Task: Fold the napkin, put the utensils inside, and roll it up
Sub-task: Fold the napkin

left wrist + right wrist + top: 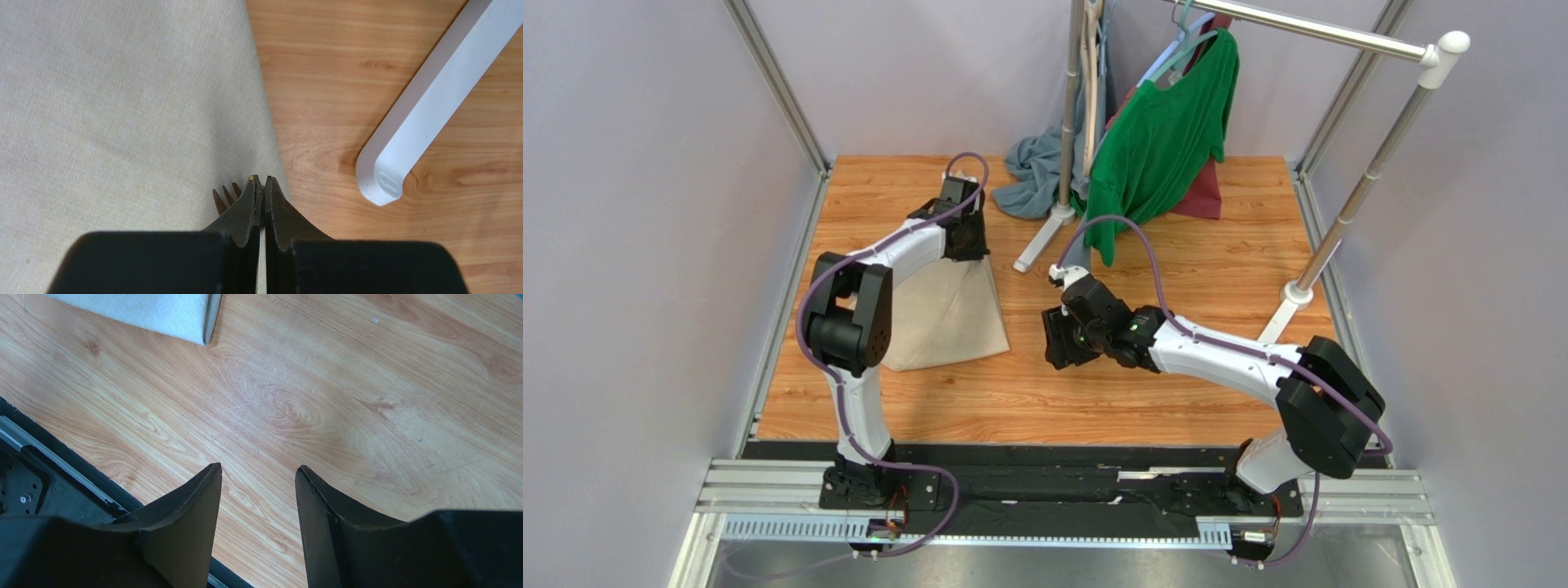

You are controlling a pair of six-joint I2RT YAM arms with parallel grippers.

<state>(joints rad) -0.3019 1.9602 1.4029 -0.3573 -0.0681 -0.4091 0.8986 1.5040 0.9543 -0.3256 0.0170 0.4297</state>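
**Napkin and fork: utensil placement stage**

Top view: napkin point(946, 312), beige, folded to a wedge, lies on the counter point(1136, 392) at 9 o'clock of centre. The left gripper point(967, 245) sits at its 12 o'clock tip. The right gripper point(1063, 339) hangs at the napkin's 3 o'clock, apart, likely parked out of the way.

Left wrist view: left gripper clenched over the napkin's right edge. Fork point(226, 196) tines show at its 9 o'clock, probably being set on the cloth, though a pinch on it cannot be confirmed. White rack foot point(430, 110) at 2 o'clock.

Right wrist view: right gripper released, holding nothing, above wood counter. Napkin corner at 11 o'clock.
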